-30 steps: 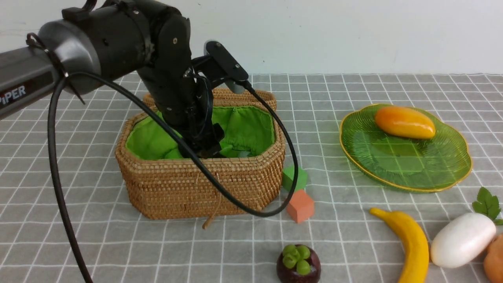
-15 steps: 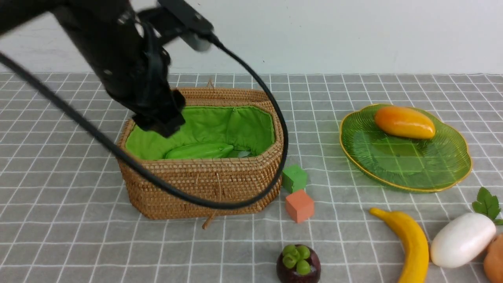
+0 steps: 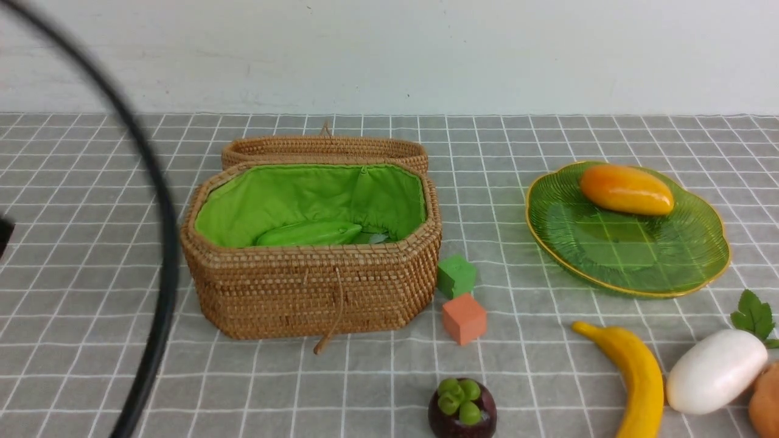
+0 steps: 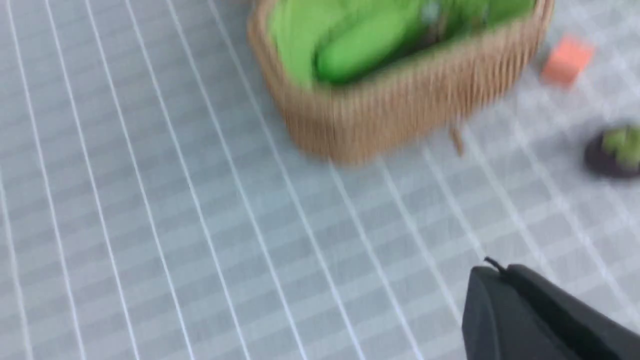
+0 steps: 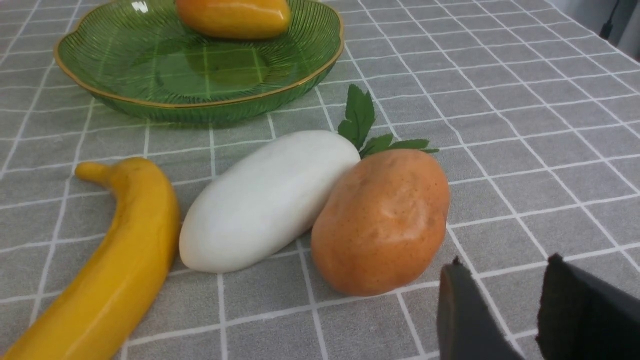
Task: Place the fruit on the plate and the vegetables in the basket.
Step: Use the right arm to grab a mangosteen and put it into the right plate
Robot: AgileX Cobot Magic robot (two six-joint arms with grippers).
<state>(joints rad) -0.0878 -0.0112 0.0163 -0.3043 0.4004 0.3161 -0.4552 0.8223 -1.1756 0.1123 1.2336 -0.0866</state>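
One grey checked cloth covers the worktop (image 3: 548,377). Nearest lie the mangosteen (image 3: 462,409), banana (image 3: 639,377), radish (image 3: 715,371) and potato (image 3: 767,401), with the radish touching the potato. Beyond stand an orange cube (image 3: 464,318) and a green cube (image 3: 456,275), just beside the open basket (image 3: 310,292), which holds the gourd (image 3: 310,233). Farther right, the plate (image 3: 633,255) carries the mango (image 3: 627,190). A plain white wall (image 3: 487,55) closes the rear. The left end effector (image 4: 495,285) is closed and empty, above bare cloth near the basket; a black cable (image 3: 161,243) arcs at left. The right end effector (image 5: 505,265) hovers low by the potato, jaws apart, gripping nothing.
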